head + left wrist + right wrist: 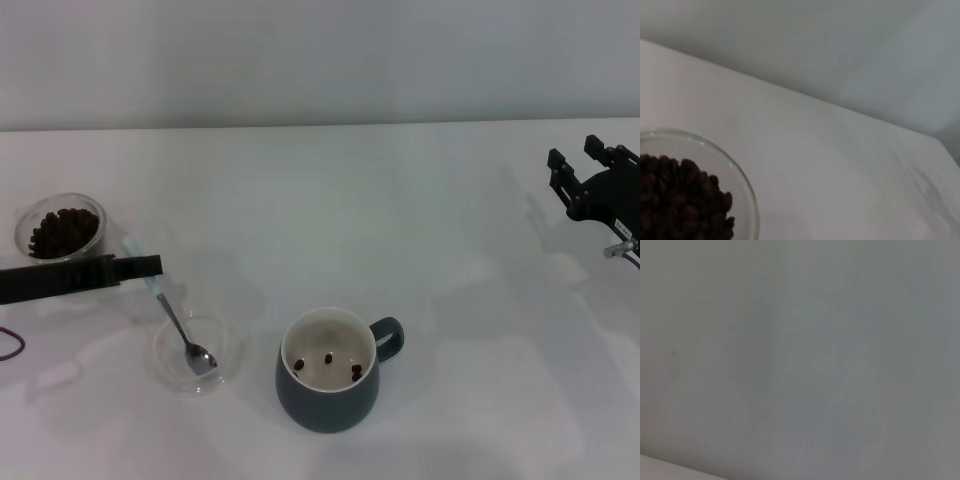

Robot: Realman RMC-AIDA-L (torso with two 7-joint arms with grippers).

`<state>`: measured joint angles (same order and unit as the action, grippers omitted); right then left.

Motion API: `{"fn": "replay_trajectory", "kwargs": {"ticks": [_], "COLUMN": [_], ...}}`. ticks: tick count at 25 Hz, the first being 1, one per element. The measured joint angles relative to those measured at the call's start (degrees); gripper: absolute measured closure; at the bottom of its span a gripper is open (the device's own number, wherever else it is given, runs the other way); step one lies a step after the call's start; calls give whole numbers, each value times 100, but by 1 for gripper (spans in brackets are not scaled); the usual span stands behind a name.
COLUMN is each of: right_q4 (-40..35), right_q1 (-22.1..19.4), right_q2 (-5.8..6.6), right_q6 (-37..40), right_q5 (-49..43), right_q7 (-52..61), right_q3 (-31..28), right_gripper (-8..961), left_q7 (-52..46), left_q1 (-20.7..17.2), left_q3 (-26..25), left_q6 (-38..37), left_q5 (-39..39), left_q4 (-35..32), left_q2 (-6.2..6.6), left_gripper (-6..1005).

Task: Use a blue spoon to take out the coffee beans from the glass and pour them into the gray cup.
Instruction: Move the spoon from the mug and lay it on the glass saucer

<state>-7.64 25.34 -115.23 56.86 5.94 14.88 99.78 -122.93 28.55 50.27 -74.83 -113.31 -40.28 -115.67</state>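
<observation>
The glass (60,228) stands at the far left, holding a heap of dark coffee beans (62,232); the left wrist view shows its rim (742,182) and beans (680,200) from close by. My left gripper (150,266) reaches in from the left edge, just in front of the glass, and its tip crosses over the pale handle of the blue spoon (172,315). The spoon's metal bowl rests in a flat clear dish (222,372). The gray cup (330,400) stands right of the dish, with at least four beans inside. My right gripper (575,155) hangs open at the far right.
A white tabletop (400,220) runs back to a pale wall. A dark red cable loop (8,345) lies at the left edge. The right wrist view shows only a blank grey surface.
</observation>
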Motion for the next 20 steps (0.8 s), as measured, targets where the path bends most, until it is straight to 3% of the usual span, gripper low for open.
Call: {"fn": "replay_trajectory", "kwargs": {"ticks": [9, 20], "right_q4": [19, 1], "right_q1": [-12, -24], "right_q2": [0, 0], "right_q6": [0, 1], "right_q5": [2, 4], "right_q7": [2, 9], "right_q3": [7, 7], "right_gripper": [454, 454], "left_q7": [74, 179], "left_q1": [28, 195], "left_q3": [2, 9], "left_q6": [62, 241], "left_q5": [-90, -282], "left_q4": [134, 499], "left_q2": [-59, -38], "left_gripper": [871, 872]}}
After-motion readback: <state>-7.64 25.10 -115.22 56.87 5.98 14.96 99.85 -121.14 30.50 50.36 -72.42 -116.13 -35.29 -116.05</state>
